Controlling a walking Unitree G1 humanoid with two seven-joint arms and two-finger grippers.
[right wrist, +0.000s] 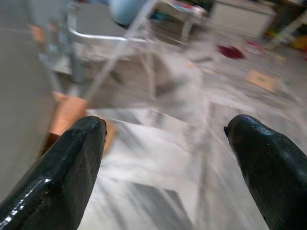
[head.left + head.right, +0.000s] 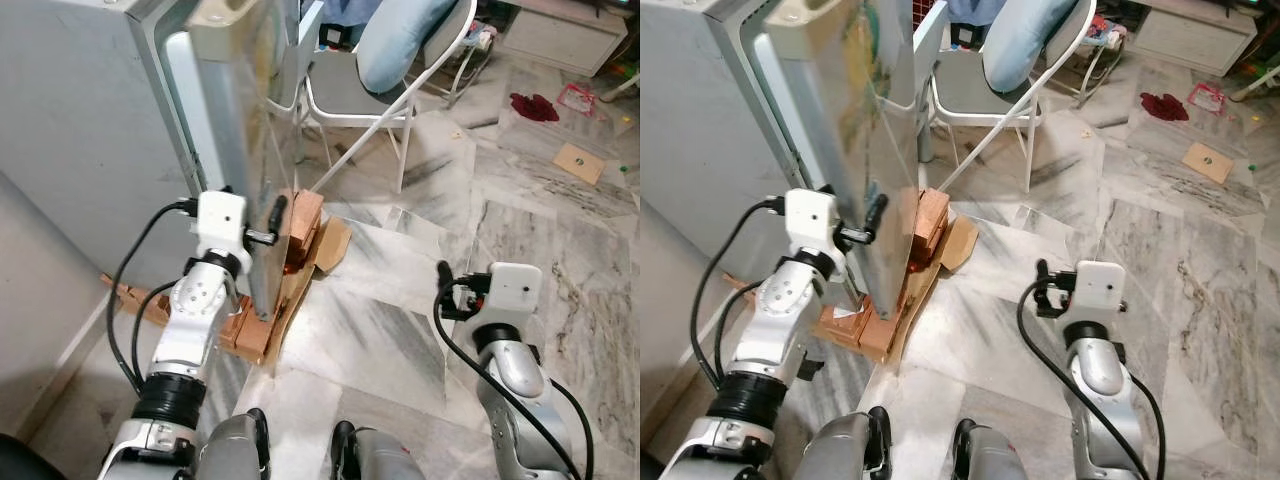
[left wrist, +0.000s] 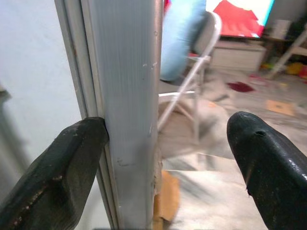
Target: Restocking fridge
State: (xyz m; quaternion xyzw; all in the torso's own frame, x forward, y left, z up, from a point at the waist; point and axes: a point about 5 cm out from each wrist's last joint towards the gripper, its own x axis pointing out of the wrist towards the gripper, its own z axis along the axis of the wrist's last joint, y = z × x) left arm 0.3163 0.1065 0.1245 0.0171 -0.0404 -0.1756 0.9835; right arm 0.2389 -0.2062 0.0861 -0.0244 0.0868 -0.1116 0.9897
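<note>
A Unitree G1 humanoid is standing at a grey fridge (image 2: 90,130), where the fridge door (image 2: 240,140) is hanging ajar, its outer edge pointing toward the robot. The left gripper (image 3: 163,158) is straddling that door edge low down with its fingers spread wide; one black finger (image 3: 62,167) is pressing against the door's inner side by the seal, while the other is sitting clear of the outer face. Bricks (image 2: 300,225) and flattened cardboard (image 2: 330,245) are lying at the foot of the fridge, just beneath and beyond the door. The right gripper (image 1: 165,143) is hovering to the right of the fridge over the marble floor (image 2: 420,300), well apart from the door, its fingers wide apart and gripping nothing. Behind the fridge door, a white folding chair (image 2: 370,95) is carrying a light blue cushion (image 2: 400,40). Farther right of the fridge, a dark red cloth (image 2: 533,106) and a brown cardboard square (image 2: 579,162) are lying on the floor.
</note>
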